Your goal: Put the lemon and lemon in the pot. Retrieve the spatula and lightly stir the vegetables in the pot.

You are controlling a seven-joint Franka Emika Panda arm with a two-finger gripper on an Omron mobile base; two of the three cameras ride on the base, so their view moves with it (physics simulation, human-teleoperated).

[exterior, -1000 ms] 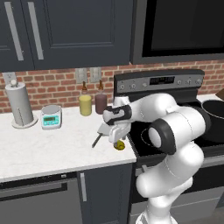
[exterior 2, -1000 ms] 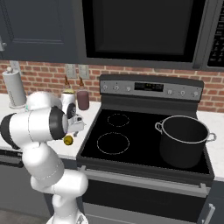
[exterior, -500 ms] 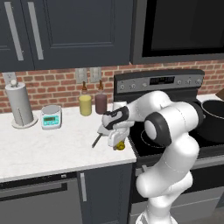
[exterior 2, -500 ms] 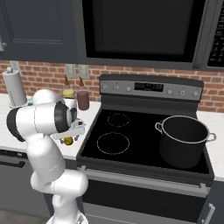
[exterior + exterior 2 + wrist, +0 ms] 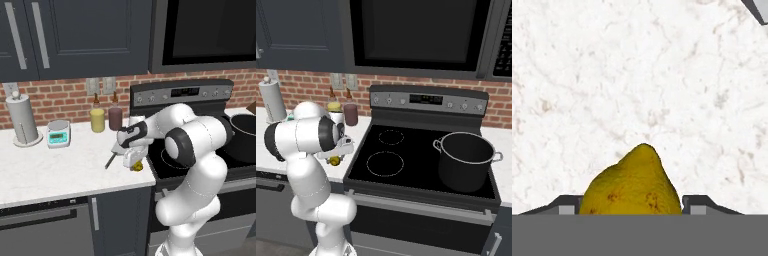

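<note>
No readable text, brand, label or number anywhere. The stove's control panel (image 5: 428,99) has a small display strip, but it is too blurred to read; the kitchen scale (image 5: 58,133) has a pale face with no legible digits. The bottles (image 5: 115,117) by the brick wall carry no readable labels.

Two rear base views flank the arm; hand view faces the counter (image 5: 662,75) closely.
</note>
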